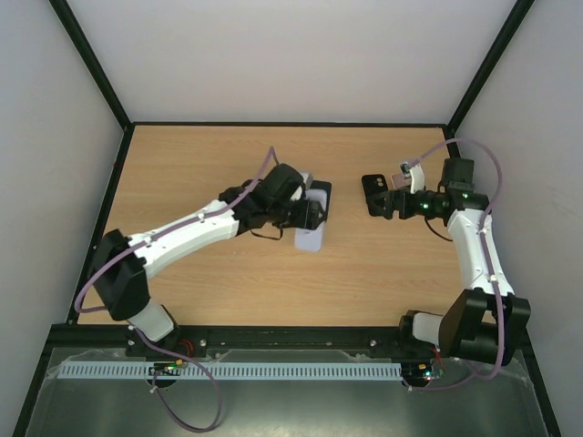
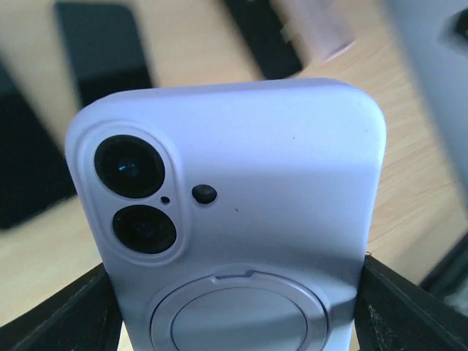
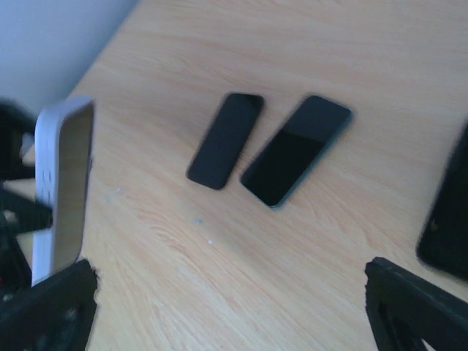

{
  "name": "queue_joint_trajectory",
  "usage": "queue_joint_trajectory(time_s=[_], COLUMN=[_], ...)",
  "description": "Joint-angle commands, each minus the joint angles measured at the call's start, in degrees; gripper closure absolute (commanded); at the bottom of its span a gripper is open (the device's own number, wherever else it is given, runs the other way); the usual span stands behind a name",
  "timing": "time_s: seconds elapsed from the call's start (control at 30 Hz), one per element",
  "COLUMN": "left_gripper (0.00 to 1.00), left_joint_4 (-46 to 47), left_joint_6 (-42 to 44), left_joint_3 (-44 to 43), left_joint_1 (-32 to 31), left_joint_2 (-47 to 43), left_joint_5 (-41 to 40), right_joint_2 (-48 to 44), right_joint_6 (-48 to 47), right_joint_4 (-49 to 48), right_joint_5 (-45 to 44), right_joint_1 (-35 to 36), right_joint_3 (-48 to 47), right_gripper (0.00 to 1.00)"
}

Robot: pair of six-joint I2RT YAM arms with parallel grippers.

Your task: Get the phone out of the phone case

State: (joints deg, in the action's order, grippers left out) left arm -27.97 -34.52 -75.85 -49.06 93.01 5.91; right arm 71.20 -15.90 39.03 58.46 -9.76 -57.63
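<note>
1. A light wooden table (image 1: 228,291) forms the floor of the booth.
2. Plain white walls (image 1: 291,55) close three sides.
3. Black bars (image 1: 92,64) edge the corners.
4. Soft, even light.

The case (image 2: 234,183) is plain pale lilac, with a lilac ring (image 2: 241,314) and two glossy black lenses (image 2: 131,167). The table (image 1: 200,164) is light wood with a fine grain. One phone (image 3: 225,139) is matt black, the second phone (image 3: 296,150) black with a bluish edge. The arms (image 1: 196,229) are white with black joints, and the cables (image 1: 270,162) are purple.
</note>
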Motion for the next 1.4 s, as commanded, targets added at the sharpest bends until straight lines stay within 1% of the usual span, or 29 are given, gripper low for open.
queue_joint_trajectory(time_s=[0.0,0.1,0.2,0.3,0.4,0.47,0.57,0.73,0.83,0.9,0.93,1.0,1.07,1.17,1.2,1.27,1.37], left_gripper=[0.48,0.50,0.51,0.51,0.51,0.51,0.53,0.55,0.55,0.56,0.55,0.56,0.57,0.58,0.58,0.58,0.58], left_joint_4=[20.15,30.66,39.11,47.09,52.78,57.64,61.82,63.54,66.28,70.15,73.92,78.15,79.96,81.48,81.96,82.87,84.40], left_joint_6=[0.06,0.69,0.22,0.35,-0.41,-1.81,-3.18,-3.58,-4.64,-6.61,-8.52,-10.63,-12.36,-12.79,-12.93,-13.19,-14.07], left_joint_3=[0.63,2.97,5.73,8.43,10.80,11.88,13.10,14.70,15.99,17.34,17.89,17.88,16.96,16.33,16.17,15.78,15.17], left_joint_1=[0.10,0.02,-0.48,-1.07,-1.42,-1.54,-2.02,-2.69,-2.71,-2.79,-2.78,-2.76,-2.88,-3.13,-3.07,-3.08,-3.08], left_joint_2=[-4.21,-5.11,-6.21,-7.11,-7.29,-7.11,-7.49,-9.49,-10.80,-11.34,-11.16,-9.78,-8.40,-7.05,-6.72,-6.14,-4.94], left_joint_5=[5.28,10.35,13.12,15.95,17.87,19.68,20.53,19.89,20.73,22.06,23.36,25.54,27.32,27.55,27.69,28.01,28.91], right_joint_2=[-1.91,-2.46,-2.39,-2.29,-2.27,-2.67,-3.36,-4.40,-4.94,-5.42,-5.74,-6.29,-7.33,-11.03,-12.14,-13.38,-12.80], right_joint_6=[-13.59,-23.23,-30.55,-34.58,-39.10,-38.70,-31.91,-21.59,-17.65,-17.29,-16.49,-13.74,-7.71,7.92,9.72,11.05,12.91], right_joint_4=[13.24,20.86,26.65,30.85,34.49,34.03,29.35,19.59,15.94,15.11,14.43,12.00,8.15,-6.71,-9.68,-10.61,-9.99], right_joint_5=[12.39,18.55,20.95,23.85,26.92,28.21,28.61,26.19,25.96,27.04,27.99,29.25,31.87,34.12,34.10,34.12,34.18], right_joint_1=[-0.19,0.17,2.97,6.73,10.84,12.72,13.10,13.10,13.10,13.10,13.14,13.19,13.19,13.75,14.02,14.15,14.15], right_joint_3=[-4.78,-4.45,-4.10,-2.87,-1.81,-1.26,-0.97,-0.90,-0.96,-0.79,-0.70,-0.57,0.10,3.69,4.70,5.54,5.98], right_gripper=[0.02,0.02,0.02,0.02,0.02,0.02,0.02,0.02,0.03,0.02,0.02,0.03,0.02,0.02,0.02,0.02,0.01])
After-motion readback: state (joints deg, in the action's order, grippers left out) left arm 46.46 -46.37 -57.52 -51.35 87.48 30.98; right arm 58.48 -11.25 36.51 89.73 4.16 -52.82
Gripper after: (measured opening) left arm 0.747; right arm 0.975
